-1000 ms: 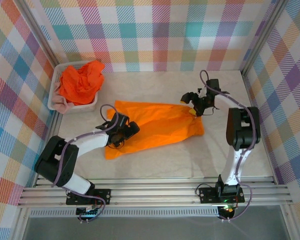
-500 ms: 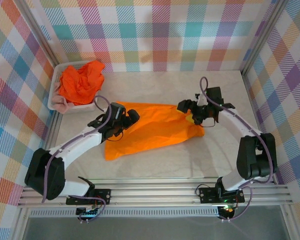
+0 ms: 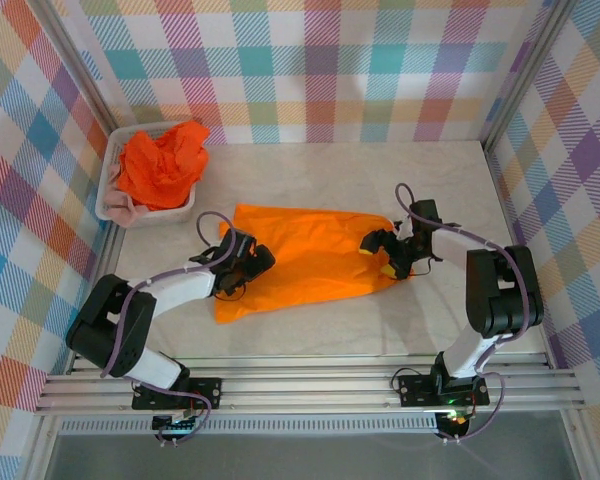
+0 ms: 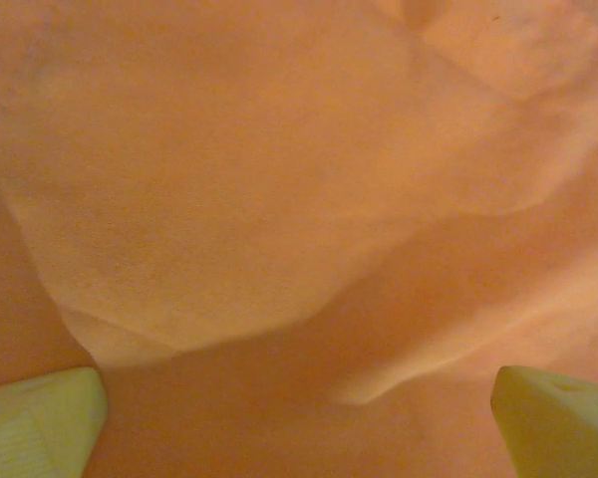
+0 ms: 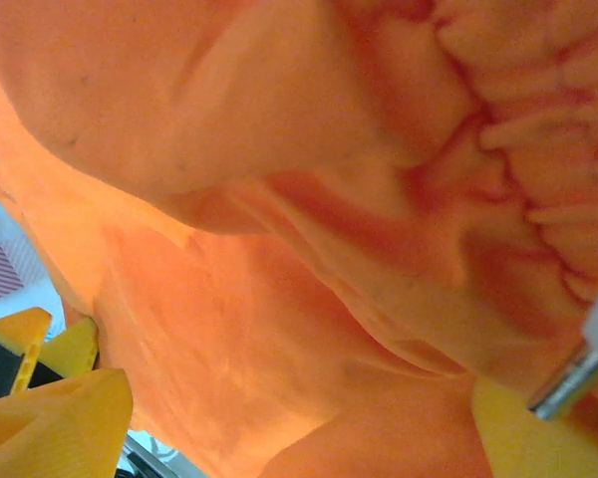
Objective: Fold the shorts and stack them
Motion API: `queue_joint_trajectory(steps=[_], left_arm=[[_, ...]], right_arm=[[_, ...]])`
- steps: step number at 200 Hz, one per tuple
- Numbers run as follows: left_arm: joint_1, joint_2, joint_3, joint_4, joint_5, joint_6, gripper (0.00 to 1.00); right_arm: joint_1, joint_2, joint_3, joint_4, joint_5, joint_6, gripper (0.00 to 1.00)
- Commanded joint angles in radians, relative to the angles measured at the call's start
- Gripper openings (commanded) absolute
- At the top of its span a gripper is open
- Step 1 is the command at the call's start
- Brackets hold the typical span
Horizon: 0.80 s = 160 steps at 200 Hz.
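One pair of bright orange shorts (image 3: 310, 258) lies spread across the middle of the table. My left gripper (image 3: 252, 262) rests low over its left end, open; in the left wrist view the pale fingertips (image 4: 40, 423) stand wide apart with orange cloth (image 4: 279, 199) under them. My right gripper (image 3: 380, 252) sits at the shorts' right end, open, with orange cloth (image 5: 279, 329) between its yellow fingertips (image 5: 60, 423) and the gathered waistband (image 5: 518, 129) just beyond. Another orange pair (image 3: 162, 160) and a dusty pink pair (image 3: 130, 208) lie bunched in the basket.
The white mesh basket (image 3: 104, 190) stands at the back left against the plaid wall. Bare table lies behind the spread shorts and along the near edge by the metal rail (image 3: 300, 388).
My left gripper is still over the shorts' left end. The right gripper has dropped onto the right end. The spread shorts lie about as flat and long as before.
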Motion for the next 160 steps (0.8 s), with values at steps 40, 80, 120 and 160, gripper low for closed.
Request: queue_joint_trajectory(steps=[40,80,120,160], left_arm=[[0.022,-0.125,0.002,-0.066,0.023,0.046,1.00],[0.022,-0.223,0.054,-0.111,0.082,0.086,1.00],[0.022,-0.271,0.045,-0.125,0.097,0.102,1.00],[0.021,-0.271,0.023,-0.112,0.104,0.102,1.00]], right_arm=[[-0.008,-0.192,0.161,-0.282,0.247,-0.220,1.00],[-0.044,-0.104,0.297,-0.456,0.499,-0.335,0.99],[-0.094,0.024,0.321,-0.450,0.431,-0.376,1.00],[-0.095,0.104,0.315,-0.417,0.330,-0.391,0.91]])
